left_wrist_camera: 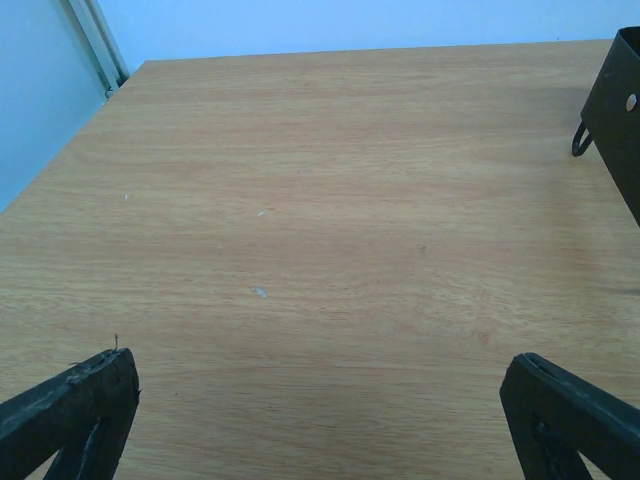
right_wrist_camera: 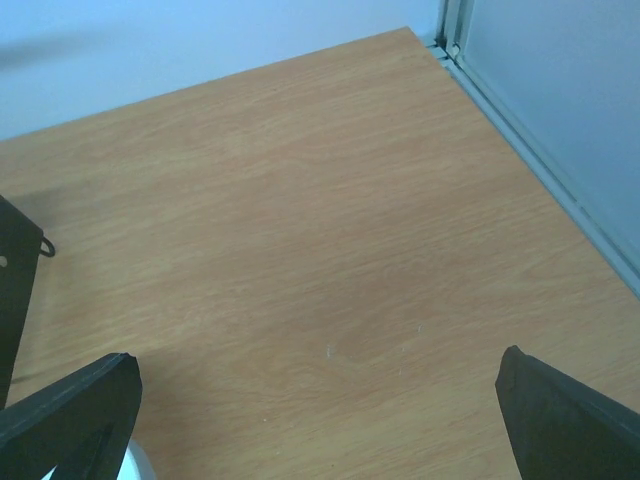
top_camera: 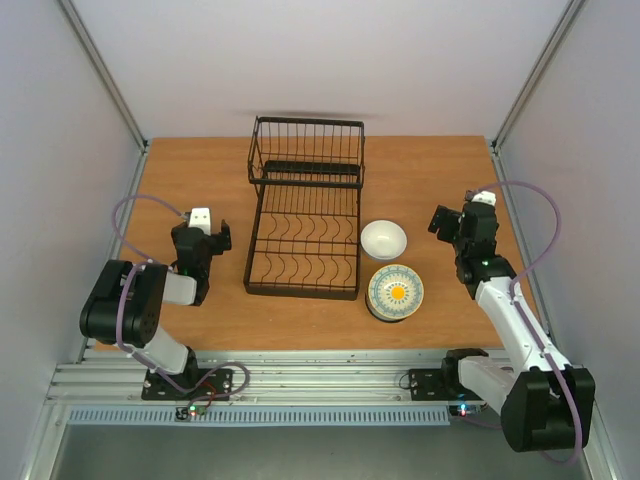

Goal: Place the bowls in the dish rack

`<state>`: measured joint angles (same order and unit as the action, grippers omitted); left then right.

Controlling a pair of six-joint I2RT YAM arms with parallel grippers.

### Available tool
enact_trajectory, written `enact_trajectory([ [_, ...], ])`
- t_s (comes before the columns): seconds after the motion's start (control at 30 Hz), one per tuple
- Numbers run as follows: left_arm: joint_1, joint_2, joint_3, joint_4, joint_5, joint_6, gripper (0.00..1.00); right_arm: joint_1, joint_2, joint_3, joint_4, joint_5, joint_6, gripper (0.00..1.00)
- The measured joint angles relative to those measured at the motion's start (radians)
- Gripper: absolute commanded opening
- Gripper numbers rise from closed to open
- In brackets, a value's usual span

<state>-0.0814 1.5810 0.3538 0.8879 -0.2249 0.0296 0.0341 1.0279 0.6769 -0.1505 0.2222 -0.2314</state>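
The black wire dish rack [top_camera: 303, 210] stands mid-table with its taller basket section at the far end, and no bowl shows in it. A plain white bowl [top_camera: 384, 240] sits just right of the rack. A stack of bowls [top_camera: 395, 291] stands nearer, its top one blue-and-white patterned with a yellow centre. My left gripper [top_camera: 205, 232] is open and empty, left of the rack; a rack corner [left_wrist_camera: 612, 110] shows in its wrist view. My right gripper [top_camera: 452, 222] is open and empty, right of the white bowl. A sliver of that bowl [right_wrist_camera: 138, 465] shows by its left finger.
The wooden table [top_camera: 200, 180] is bounded by side walls and metal corner posts [top_camera: 105, 75]. In the right wrist view a rack corner [right_wrist_camera: 15, 260] shows at the left and the wall rail [right_wrist_camera: 540, 150] runs along the table's right edge.
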Motion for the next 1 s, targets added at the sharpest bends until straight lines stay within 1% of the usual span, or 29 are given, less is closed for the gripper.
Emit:
enact_trajectory([
  [0.2,0.0,0.0,0.0,0.0,0.0,0.0,0.99,0.0,0.0,0.012,-0.055,0.007,0.04,0.99],
  [0.47,0.0,0.0,0.0,0.0,0.0,0.0,0.99,0.0,0.024,0.118,-0.159,0.079,0.119,0.99],
  [0.6,0.0,0.0,0.0,0.0,0.0,0.0,0.99,0.0,0.088,0.198,-0.212,0.136,0.149,0.99],
  [0.67,0.0,0.0,0.0,0.0,0.0,0.0,0.99,0.0,0.136,0.233,-0.254,0.161,0.193,0.99],
  [0.8,0.003,0.0,0.004,0.0,0.005,0.0,0.99,0.0,0.263,0.301,-0.33,0.161,0.257,0.99],
  [0.9,0.004,0.0,0.006,0.0,0.011,0.0,0.99,0.0,0.323,0.307,-0.357,0.134,0.269,0.99],
  [1.0,0.004,0.0,0.006,0.0,0.013,0.0,0.99,0.0,0.306,0.253,-0.335,0.089,0.271,0.99],
])
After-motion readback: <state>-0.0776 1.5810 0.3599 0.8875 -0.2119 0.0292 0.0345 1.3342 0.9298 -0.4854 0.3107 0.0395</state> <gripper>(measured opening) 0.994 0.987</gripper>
